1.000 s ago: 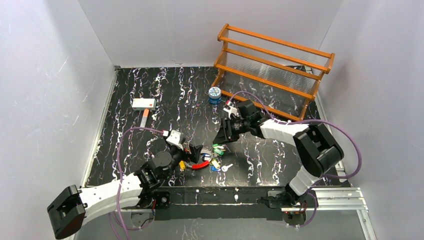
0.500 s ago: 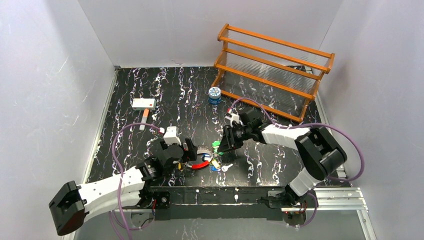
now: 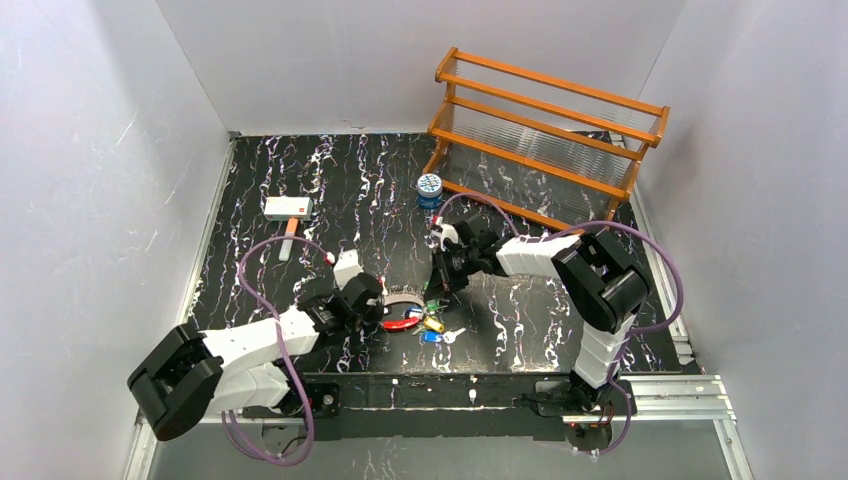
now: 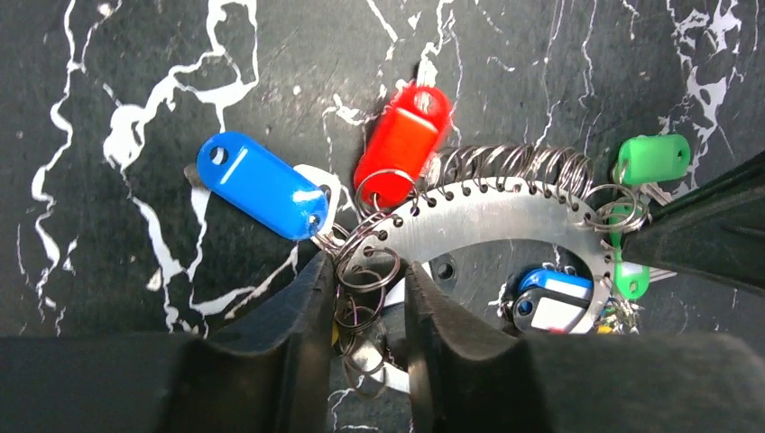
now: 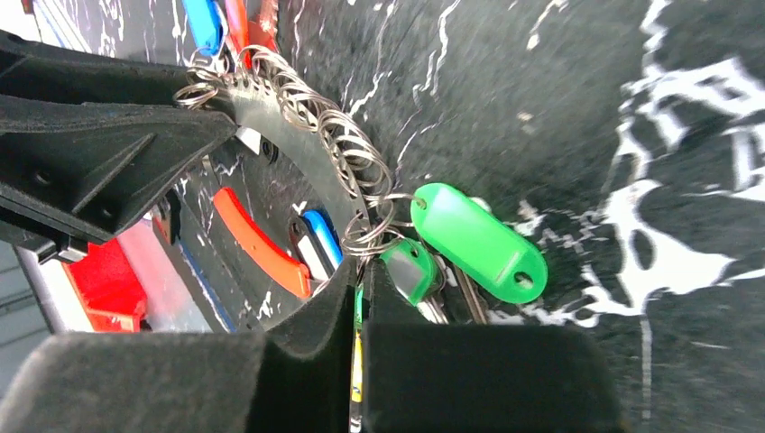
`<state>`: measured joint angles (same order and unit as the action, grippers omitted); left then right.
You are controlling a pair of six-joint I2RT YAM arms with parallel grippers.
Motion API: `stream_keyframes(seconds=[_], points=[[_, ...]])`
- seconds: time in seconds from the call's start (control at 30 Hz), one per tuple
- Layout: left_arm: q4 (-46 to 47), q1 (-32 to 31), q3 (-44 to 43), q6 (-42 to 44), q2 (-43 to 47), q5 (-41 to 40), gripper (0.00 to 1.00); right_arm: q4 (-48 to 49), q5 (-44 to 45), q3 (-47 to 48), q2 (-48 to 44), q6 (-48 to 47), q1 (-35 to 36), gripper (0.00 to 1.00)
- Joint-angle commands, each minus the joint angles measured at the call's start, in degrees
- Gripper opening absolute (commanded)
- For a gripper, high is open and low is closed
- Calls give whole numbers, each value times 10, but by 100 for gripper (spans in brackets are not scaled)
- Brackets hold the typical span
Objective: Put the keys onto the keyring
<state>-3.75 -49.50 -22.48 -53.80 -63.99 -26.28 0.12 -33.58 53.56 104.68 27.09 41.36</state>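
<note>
The keyring (image 4: 487, 216) is a curved silvery plate edged with small split rings, lying flat on the black marbled table. Keys hang from it by coloured tags: blue (image 4: 262, 185), red (image 4: 401, 144), green (image 4: 654, 158) and blue-and-white (image 4: 550, 302). My left gripper (image 4: 368, 280) has closed in around the keyring's left end, with its loose rings between the fingers. My right gripper (image 5: 361, 271) is at the other end, shut on the keyring's rim and rings, beside a larger green tag (image 5: 483, 239). From above, the keyring (image 3: 403, 297) lies between the left gripper (image 3: 378, 300) and the right gripper (image 3: 436, 290).
A red curved strip (image 3: 400, 324), a yellow tag (image 3: 435, 323) and a plain silver key (image 3: 455, 335) lie just in front of the keyring. A wooden rack (image 3: 545, 140) stands at the back right, a blue-and-white tin (image 3: 429, 188) before it. A white box (image 3: 287, 207) sits at the left.
Both arms came in to the keyring. The left gripper moved onto its left end and narrowed. The right gripper dropped to its right end and closed on it.
</note>
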Motion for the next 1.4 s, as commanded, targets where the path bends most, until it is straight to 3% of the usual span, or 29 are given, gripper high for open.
stream_keyframes(seconds=[0.0,0.13,0.23,0.3,0.37,0.5,0.63,0.87,1.07,1.23,1.37], points=[[65,53,-28,76,-54,1,15,-9,-30,-17,5,5,18,2],[117,84,-96,219,-120,-9,8,12,-78,0,14,21,50,1],[143,110,-158,302,-192,27,5,41,-138,39,44,35,68,9],[145,117,-206,353,-243,36,9,8,-167,87,73,25,77,15],[122,123,-259,393,-291,36,23,-20,-187,123,85,12,80,24],[68,132,-336,443,-341,49,68,-61,-189,145,72,-13,76,45],[44,136,-350,461,-325,62,84,-101,-173,160,49,-29,53,51],[41,140,-296,467,-223,71,88,-126,-130,156,3,-51,-9,52],[55,154,-232,427,-157,114,87,-150,-57,180,37,-74,-63,56],[77,165,-206,381,-173,162,79,-182,-3,238,101,-101,-88,57],[93,169,-197,344,-205,181,72,-187,-20,284,154,-106,-86,54]])
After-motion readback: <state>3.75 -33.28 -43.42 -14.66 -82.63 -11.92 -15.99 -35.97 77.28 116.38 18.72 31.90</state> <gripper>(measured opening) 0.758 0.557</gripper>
